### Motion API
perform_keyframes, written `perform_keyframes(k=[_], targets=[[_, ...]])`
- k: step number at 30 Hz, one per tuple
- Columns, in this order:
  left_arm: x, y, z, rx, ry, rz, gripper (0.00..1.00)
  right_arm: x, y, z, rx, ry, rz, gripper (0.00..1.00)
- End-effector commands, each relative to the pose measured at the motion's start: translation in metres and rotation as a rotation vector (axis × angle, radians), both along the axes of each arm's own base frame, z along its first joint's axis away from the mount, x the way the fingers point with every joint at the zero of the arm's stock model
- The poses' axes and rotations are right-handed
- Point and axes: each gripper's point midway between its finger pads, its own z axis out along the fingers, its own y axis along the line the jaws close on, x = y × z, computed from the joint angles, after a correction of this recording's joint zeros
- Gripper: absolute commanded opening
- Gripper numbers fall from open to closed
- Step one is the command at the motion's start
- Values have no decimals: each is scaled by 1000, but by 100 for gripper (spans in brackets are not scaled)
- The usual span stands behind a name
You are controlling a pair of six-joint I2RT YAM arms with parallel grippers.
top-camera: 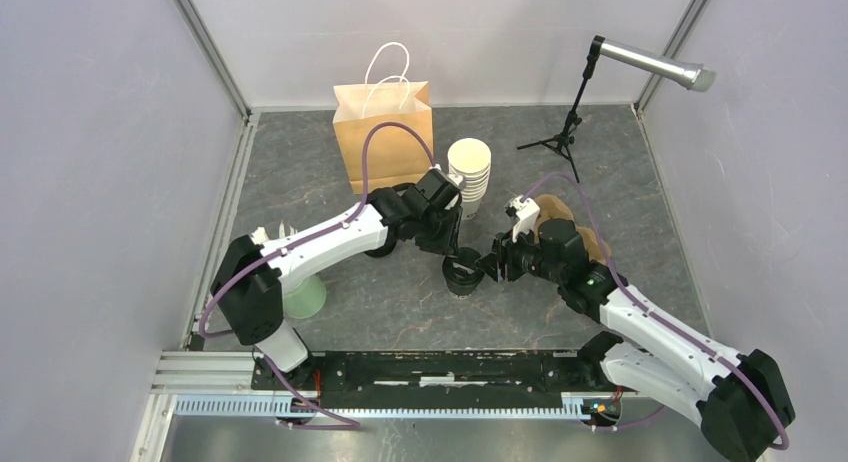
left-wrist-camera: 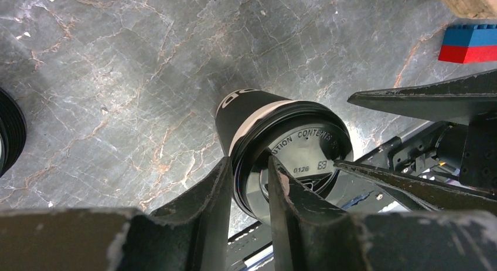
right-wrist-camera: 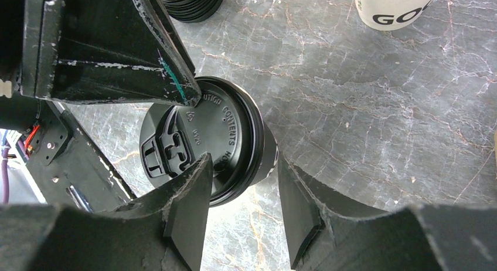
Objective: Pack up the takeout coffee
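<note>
Coffee cup [left-wrist-camera: 240, 112]: left hand [left-wrist-camera: 249, 165] straddles the rim of its black lid [left-wrist-camera: 305, 148]; right hand [right-wrist-camera: 242, 159] straddles the opposite edge, half open (contact unconfirmed).

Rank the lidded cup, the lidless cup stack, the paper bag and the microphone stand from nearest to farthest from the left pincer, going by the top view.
From the left pincer:
1. lidded cup, directly at its fingertips.
2. lidless cup stack, just beyond it toward the back.
3. paper bag, back left.
4. microphone stand, far back on the right.
</note>
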Motion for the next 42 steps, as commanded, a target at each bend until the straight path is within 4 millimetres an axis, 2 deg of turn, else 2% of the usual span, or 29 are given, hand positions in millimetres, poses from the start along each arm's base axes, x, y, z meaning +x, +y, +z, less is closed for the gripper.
perform_keyframes(k=[1,6,9,12,15,17,19,24,27,31,37,42], targets=[[10,1,-8,40,-42,-18,35,12,8,27,42,-70,0,50],[10,1,-14,54,-42,-32,35,16,11,25,51,-76,-8,48],[8,2,-17,53,-37,-46,35,11,12,22,67,-55,4,47],[8,2,-14,44,-44,-45,37,5,17,33,114,-52,25,47],[8,-1,-3,11,-64,-47,41,5,17,52,148,-82,20,47],[10,-2,6,-11,-88,-43,45,9,14,62,145,-108,-1,55],[12,-2,17,-33,-115,-33,49,14,11,65,127,-125,-21,58],[17,6,43,-71,-181,15,57,16,17,56,95,-112,18,55],[15,12,49,-82,-190,35,59,17,20,46,79,-84,34,52],[8,18,44,-86,-172,48,60,13,28,45,93,-77,88,50],[-5,14,26,-123,-112,25,54,15,27,38,85,-72,73,43],[-5,10,14,-125,-104,16,52,19,23,30,69,-72,47,36]])
